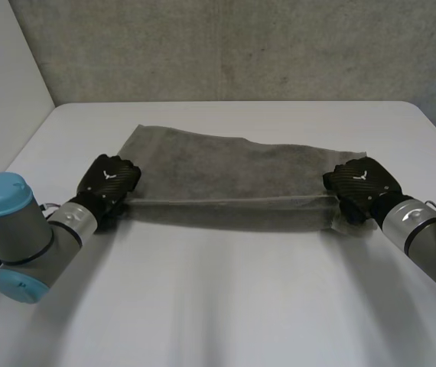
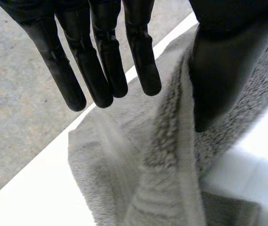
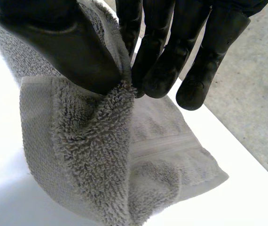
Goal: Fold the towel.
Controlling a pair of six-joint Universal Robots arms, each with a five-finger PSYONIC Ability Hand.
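Observation:
A grey towel lies folded lengthwise across the middle of the white table, its near edge lifted slightly between my two hands. My left hand is at the towel's near left corner. In the left wrist view its fingers are straight and stand apart from the thumb, and the towel hangs loose beside the thumb. My right hand is at the near right corner. There the thumb and fingers pinch the towel's doubled edge.
A grey concrete wall rises behind the table's far edge, and a white wall stands at the left. Bare tabletop stretches in front of the towel toward me.

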